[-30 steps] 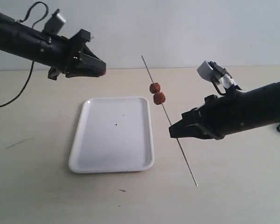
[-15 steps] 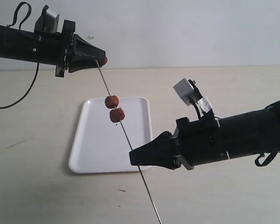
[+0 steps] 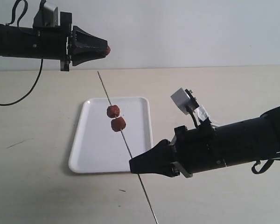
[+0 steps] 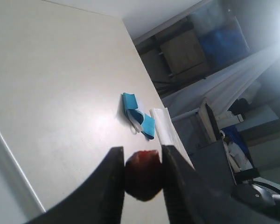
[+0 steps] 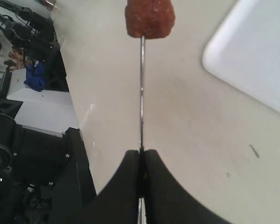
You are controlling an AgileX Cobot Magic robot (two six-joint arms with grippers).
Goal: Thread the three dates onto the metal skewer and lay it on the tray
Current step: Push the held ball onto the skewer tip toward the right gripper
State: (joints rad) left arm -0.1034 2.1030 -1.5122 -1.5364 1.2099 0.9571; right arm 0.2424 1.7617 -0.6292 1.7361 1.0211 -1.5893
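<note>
The left gripper [image 3: 104, 50] is raised high and clenched on a single date [image 3: 108, 49]. In the left wrist view the reddish-brown fruit sits pinched between the two dark fingers [image 4: 109, 186], touching both, with its top level with their tips. The right gripper [image 3: 132, 164] is clamped on the metal skewer [image 3: 125, 144], and the right wrist view shows the rod squeezed in the closed seam between the fingertips [image 5: 126, 172]. From those jaws the rod runs both ways: a shorter tail slants down and out behind the grip, and the longer part rises ahead of the jaws at a slant toward the left gripper. Its free tip ends below the left jaws, apart from them and from the held fruit. Two more fruits are threaded on the longer part, well ahead of the right jaws: the lower date [image 3: 118, 124] and the upper date [image 3: 113, 111], one just beside the other. Whether they touch I cannot tell. The white tray [image 3: 91, 156] lies flat on the pale table [image 3: 224, 93], beneath the threaded pair and just ahead of the right jaws, well below the left ones. A blue-and-white object [image 4: 137, 120] lies on the table beyond the left jaws
</note>
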